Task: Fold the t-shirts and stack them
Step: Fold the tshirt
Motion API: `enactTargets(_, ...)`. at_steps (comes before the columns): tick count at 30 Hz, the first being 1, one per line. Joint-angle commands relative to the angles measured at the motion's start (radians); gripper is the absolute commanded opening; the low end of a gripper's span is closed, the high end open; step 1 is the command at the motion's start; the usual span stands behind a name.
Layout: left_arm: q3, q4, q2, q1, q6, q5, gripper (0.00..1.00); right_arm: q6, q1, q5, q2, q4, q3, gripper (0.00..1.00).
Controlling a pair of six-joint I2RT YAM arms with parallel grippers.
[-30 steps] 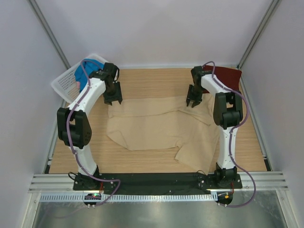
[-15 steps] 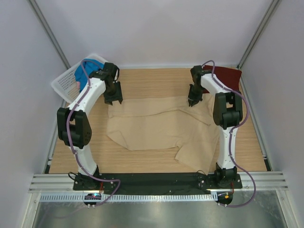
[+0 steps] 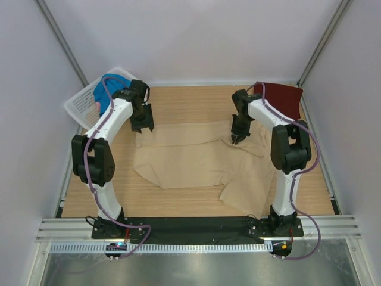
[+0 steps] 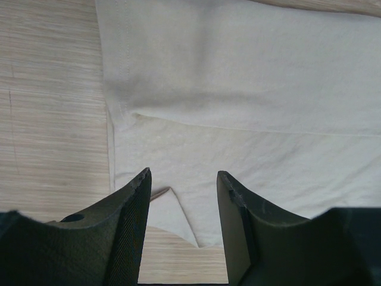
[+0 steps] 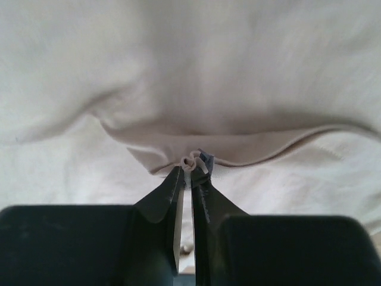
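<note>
The large tan t-shirt [image 3: 190,158] lies spread across the wooden table. My right gripper [image 3: 236,138] is shut on a pinched fold of the tan t-shirt [image 5: 196,159] at its far right part, lifting the edge over the cloth below. My left gripper [image 3: 141,126] is open above the shirt's far left corner [image 4: 178,211], its jaws apart with cloth and bare wood between them. The dark maroon t-shirt [image 3: 284,98] lies at the far right corner. The bright blue t-shirt [image 3: 102,92] sits in the basket with a bit of pink [image 3: 97,106] beside it.
A white lattice basket [image 3: 80,102] stands tilted at the far left corner against the wall. Grey walls close in the table on three sides. The black base rail [image 3: 196,226] runs along the near edge.
My right gripper has closed on the shirt's far edge and moved nearer, dragging the fold inward. The left arm has barely moved.
</note>
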State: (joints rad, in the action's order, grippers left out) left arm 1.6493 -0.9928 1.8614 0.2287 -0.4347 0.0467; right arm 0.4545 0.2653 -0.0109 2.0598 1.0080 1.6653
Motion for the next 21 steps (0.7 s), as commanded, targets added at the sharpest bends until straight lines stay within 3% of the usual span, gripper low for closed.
enactTargets(1, -0.011, 0.019, -0.011, 0.003, 0.024, -0.018, 0.49, 0.076, 0.021, 0.127, -0.119, 0.003, -0.136, 0.18)
enactTargets(5, -0.022, 0.011, -0.010, 0.001, 0.022, -0.027, 0.49, 0.086, 0.032, 0.281, -0.272, -0.083, -0.321, 0.23)
enactTargets(6, -0.020, 0.011, -0.010, 0.001, 0.024, -0.027, 0.50, 0.063, 0.034, 0.275, -0.323, -0.083, -0.335, 0.26)
enactTargets(7, -0.016, 0.005, -0.007, 0.003, 0.027, -0.024, 0.49, 0.032, 0.029, 0.223, -0.358, -0.095, -0.335, 0.35)
enactTargets(9, -0.008, 0.005, -0.002, 0.001, 0.030, -0.022, 0.50, 0.015, -0.001, 0.183, -0.371, -0.108, -0.316, 0.40)
enactTargets(14, 0.036, -0.015, 0.024, 0.003, 0.034, -0.041, 0.50, 0.009, -0.121, 0.141, -0.290, -0.134, -0.240, 0.42)
enactTargets(21, 0.069, 0.058, 0.033, 0.072, 0.028, -0.286, 0.48, 0.019, -0.253, 0.061, -0.242, -0.121, -0.199, 0.43)
